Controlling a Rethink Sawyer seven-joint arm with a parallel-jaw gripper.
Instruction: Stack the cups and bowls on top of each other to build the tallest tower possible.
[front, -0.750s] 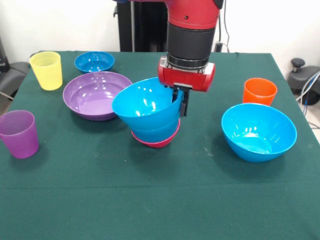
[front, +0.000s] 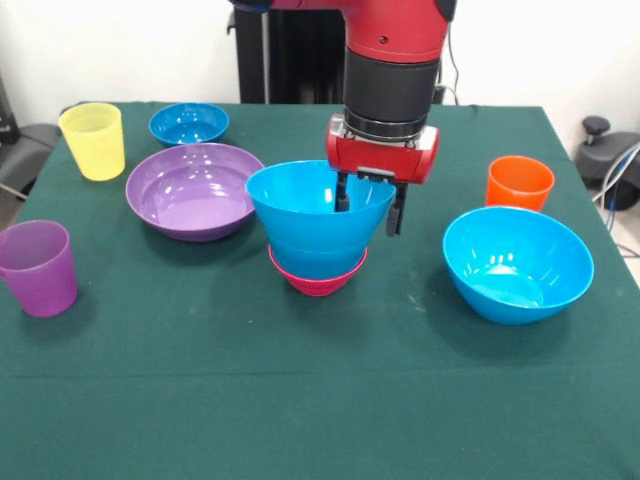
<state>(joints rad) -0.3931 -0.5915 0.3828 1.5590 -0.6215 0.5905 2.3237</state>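
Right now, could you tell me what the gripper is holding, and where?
The gripper straddles the top blue bowl's rim, one finger inside, one outside.

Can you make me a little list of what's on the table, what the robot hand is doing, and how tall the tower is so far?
tower: blue bowl sitting in a magenta bowl, mid-table
gripper: gripper straddles the blue bowl's rim, one finger inside, one outside
loose bowls: purple bowl, small blue bowl, big blue bowl
cups: yellow cup, purple cup, orange cup, all upright and apart
table: green cloth
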